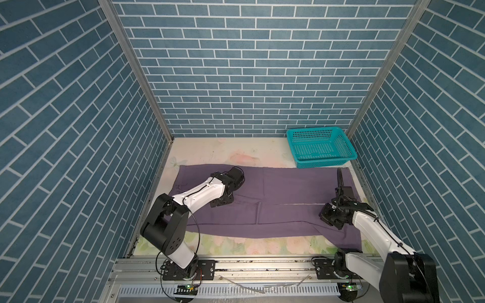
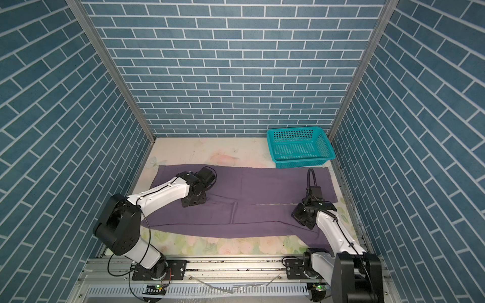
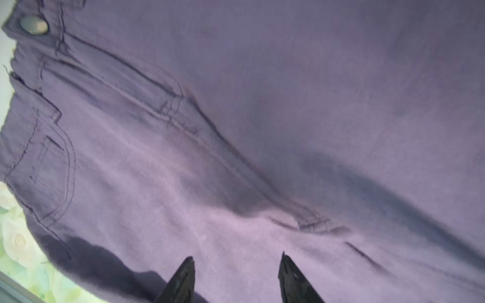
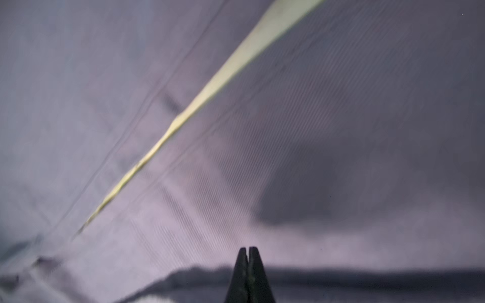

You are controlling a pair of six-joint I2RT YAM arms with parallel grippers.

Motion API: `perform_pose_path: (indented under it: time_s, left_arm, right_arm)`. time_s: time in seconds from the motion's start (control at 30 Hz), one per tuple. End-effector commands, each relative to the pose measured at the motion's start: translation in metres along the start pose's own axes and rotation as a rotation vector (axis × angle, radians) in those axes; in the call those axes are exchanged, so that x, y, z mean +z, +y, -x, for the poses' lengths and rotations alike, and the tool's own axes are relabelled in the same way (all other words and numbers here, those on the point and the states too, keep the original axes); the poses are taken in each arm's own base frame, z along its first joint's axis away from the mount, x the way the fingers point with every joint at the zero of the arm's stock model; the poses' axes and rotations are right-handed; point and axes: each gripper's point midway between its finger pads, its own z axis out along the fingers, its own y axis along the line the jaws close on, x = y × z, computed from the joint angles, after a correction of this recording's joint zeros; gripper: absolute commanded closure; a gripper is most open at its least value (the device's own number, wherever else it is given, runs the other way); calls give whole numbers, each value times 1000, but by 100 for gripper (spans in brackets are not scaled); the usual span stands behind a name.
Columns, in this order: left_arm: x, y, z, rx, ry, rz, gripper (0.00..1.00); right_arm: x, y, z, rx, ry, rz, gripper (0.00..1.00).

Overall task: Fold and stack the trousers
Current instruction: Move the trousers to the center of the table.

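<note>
Blue brick-patterned walls, floral-print tabletop. Spread flat on it, muted-purple wide-legged cloth trousers: waist by the left arm, hems by the right, thin slit between the legs, teal perforated plastic basket near the far hem. Left gripper parted over the hip, nothing held. Right gripper closed tip to tip low over the near leg; cloth pinched or not, cannot tell. Likely best for a leg-over-leg fold: grasp the near edge at both ends, lift level, align seams.

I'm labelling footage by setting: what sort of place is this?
Likely a robot test booth, not a home: brick-print panels on a metal frame, two arms bolted to an aluminium rail, and purple trousers spread on a floral tabletop.
</note>
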Motion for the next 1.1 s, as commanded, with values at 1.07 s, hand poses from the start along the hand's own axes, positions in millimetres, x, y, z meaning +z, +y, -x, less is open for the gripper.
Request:
perform_pose_path:
  time_s: [1.07]
  left_arm:
    - [107, 82, 120, -442, 49, -36, 42]
  right_arm:
    - [47, -3, 112, 90, -12, -77, 100]
